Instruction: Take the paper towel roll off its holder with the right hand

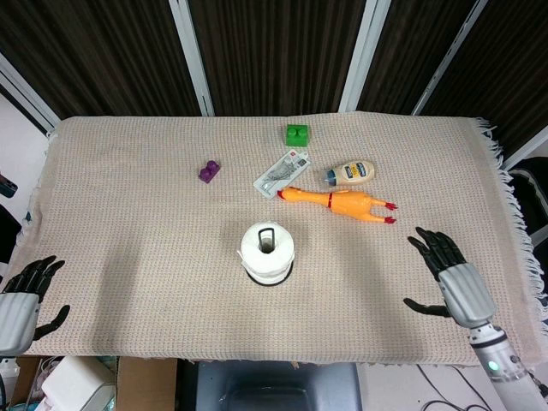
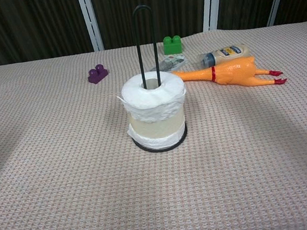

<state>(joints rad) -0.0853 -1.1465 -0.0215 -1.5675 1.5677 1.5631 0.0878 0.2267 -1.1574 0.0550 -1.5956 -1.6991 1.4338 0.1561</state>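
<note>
The white paper towel roll [image 1: 267, 251] [image 2: 155, 112] stands upright on its black wire holder [image 2: 146, 44] near the middle of the table, with the holder's tall loop rising through its core. My right hand [image 1: 452, 279] hovers open over the table's right front area, fingers spread, well to the right of the roll. At the front left corner my left hand [image 1: 19, 301] is open, partly off the table edge. Neither hand appears in the chest view.
Behind the roll lie a rubber chicken [image 1: 342, 202] [image 2: 237, 73], a mayonnaise bottle [image 1: 351, 173], a silver packet [image 1: 281, 174], a green block [image 1: 297, 134] and a purple block [image 1: 209, 171]. A beige woven cloth [image 1: 128, 223] covers the table.
</note>
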